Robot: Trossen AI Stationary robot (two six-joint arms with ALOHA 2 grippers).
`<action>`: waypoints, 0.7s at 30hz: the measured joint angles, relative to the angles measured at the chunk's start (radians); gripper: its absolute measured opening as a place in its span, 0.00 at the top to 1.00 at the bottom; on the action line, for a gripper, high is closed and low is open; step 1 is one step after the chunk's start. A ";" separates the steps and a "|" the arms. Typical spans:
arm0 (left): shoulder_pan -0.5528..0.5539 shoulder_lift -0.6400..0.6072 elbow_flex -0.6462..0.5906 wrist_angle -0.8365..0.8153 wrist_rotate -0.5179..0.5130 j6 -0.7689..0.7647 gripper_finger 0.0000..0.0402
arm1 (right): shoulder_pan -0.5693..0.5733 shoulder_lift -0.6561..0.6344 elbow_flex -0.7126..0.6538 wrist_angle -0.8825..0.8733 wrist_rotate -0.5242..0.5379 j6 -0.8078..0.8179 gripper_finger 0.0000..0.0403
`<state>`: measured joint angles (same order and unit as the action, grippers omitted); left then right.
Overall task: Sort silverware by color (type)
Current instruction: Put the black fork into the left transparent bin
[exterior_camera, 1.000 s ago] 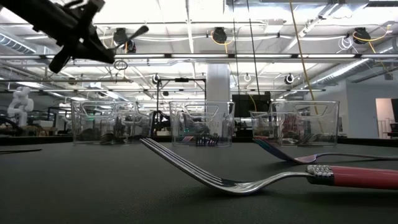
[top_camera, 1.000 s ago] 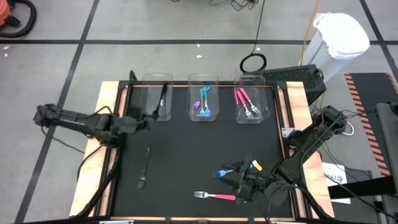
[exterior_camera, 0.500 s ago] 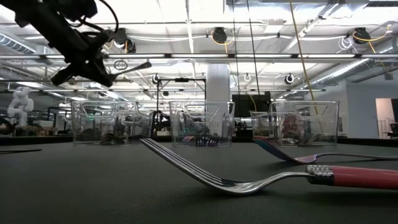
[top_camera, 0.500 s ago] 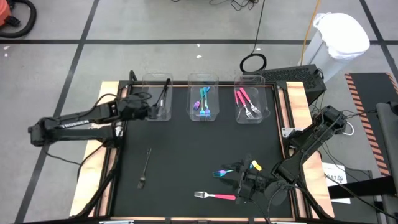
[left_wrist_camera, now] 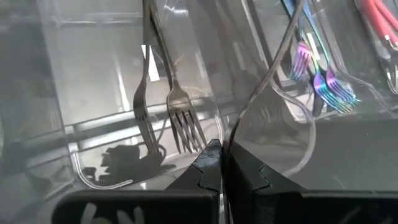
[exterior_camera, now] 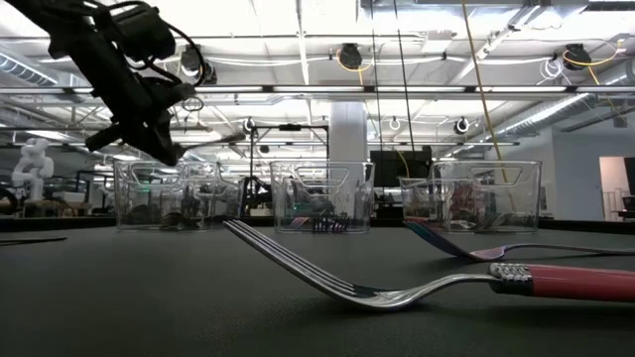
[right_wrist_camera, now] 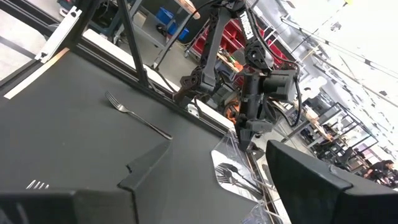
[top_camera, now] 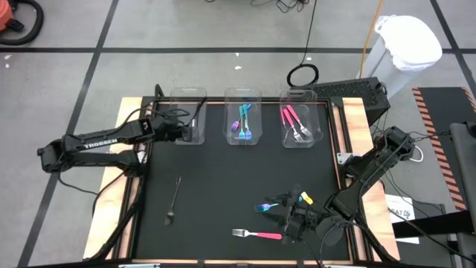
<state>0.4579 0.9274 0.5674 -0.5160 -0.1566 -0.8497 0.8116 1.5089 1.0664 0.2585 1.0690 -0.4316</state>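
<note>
My left gripper (top_camera: 187, 129) (exterior_camera: 165, 153) is shut at the near wall of the left clear bin (top_camera: 187, 110), pointing down into it. Two dark forks show beyond its fingertips (left_wrist_camera: 221, 152): a nearer, larger one (left_wrist_camera: 181, 121) and a smaller one (left_wrist_camera: 142, 115) on the bin floor. Another dark fork (top_camera: 172, 201) (right_wrist_camera: 137, 118) lies on the mat. A teal fork (top_camera: 268, 206) and a pink-handled fork (top_camera: 256, 234) (exterior_camera: 556, 281) lie near the near edge. My right gripper (top_camera: 291, 221) (right_wrist_camera: 219, 149) is open just right of them, touching nothing. My left gripper holds another dark fork, seen edge-on, between its fingertips, which hide the exact place of contact. The fingers slant down from the table's left and near side. The held fork points away from the fingertips.
The middle bin (top_camera: 242, 115) holds teal forks and the right bin (top_camera: 299, 119) pink ones; all three bins stand in a row at the far edge. A small yellow thing (top_camera: 306, 198) sits by my right gripper. Open black mat lies between the bins and the loose forks.
My left gripper, carrying a dark fork, has moved from over the mat's left side toward the far edge to the left bin, tipped its fingers downward and come lower. The fork that stuck out sideways in the low view still shows there.
</note>
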 joint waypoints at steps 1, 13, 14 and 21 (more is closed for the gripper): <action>0.004 0.009 0.000 0.004 0.001 0.000 0.97 | 0.000 0.000 0.000 -0.001 0.000 0.000 0.38; 0.070 0.052 -0.001 -0.031 -0.021 -0.032 0.97 | 0.000 0.000 0.000 -0.002 0.000 0.001 0.38; 0.076 0.052 -0.001 -0.030 -0.030 -0.032 0.97 | 0.000 0.000 0.000 -0.002 0.000 0.001 0.38; 0.086 0.051 -0.001 0.012 -0.051 -0.027 0.99 | 0.000 0.000 0.000 -0.013 0.000 0.003 0.38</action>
<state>0.5438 0.9783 0.5667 -0.5037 -0.2077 -0.8768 0.8114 1.5089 1.0664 0.2451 1.0689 -0.4282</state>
